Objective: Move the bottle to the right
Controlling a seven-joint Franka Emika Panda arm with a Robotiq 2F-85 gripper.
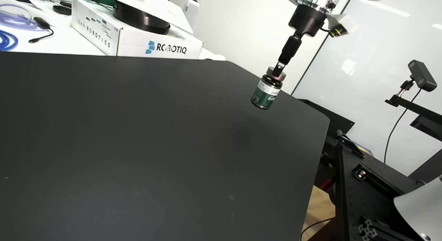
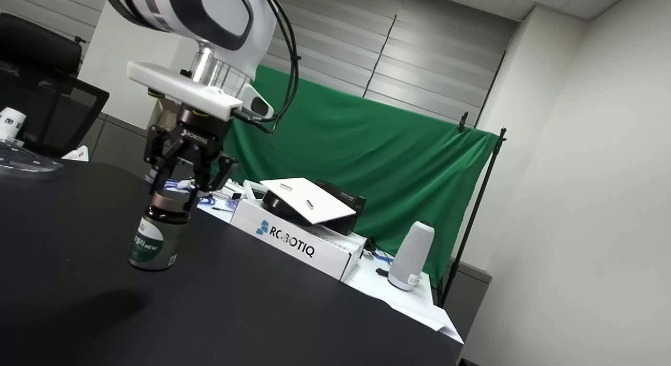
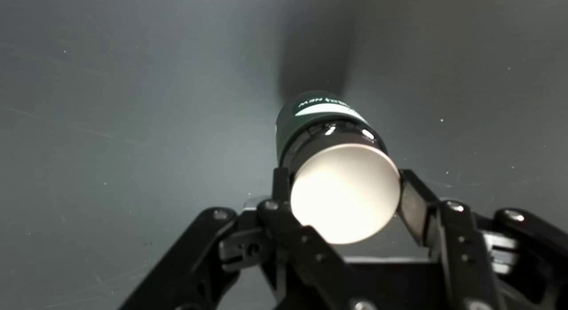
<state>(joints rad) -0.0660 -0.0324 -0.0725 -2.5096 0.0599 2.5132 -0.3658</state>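
1. A dark table (image 1: 138,147) fills the foreground in both exterior views, with a white desk (image 1: 64,44) beyond its far edge.
2. Farthest left on that desk, in an exterior view, lie blue cable coils (image 1: 13,42) and a short black cable (image 1: 41,22).
3. To their right is a white Robotiq box (image 1: 134,46), bearing a black round piece (image 1: 138,18) and a tilted white panel (image 1: 155,8); it stands beyond the tabletop.
4. Right again, near the table's right-hand edge, the bottle (image 1: 266,90) hangs above the surface, its shadow (image 1: 241,134) apart from its base.
5. The gripper (image 3: 344,185) has it by the cap (image 3: 346,194): in the wrist view, two fingers (image 3: 412,205) are closed on opposite sides.
6. Farthest right, off the table, a camera (image 1: 422,75) sits on a black bracket (image 1: 418,109).
7. In an exterior view, a black chair (image 2: 36,41) and a clear plastic piece (image 2: 26,169) are left of the bottle; right of it come the box, a green cloth (image 2: 341,140), a white device (image 2: 411,256) and a stand (image 2: 474,214).
8. The bottle's cap points up, its base down; the long axis is close to upright, nearly parallel to the stand's pole.
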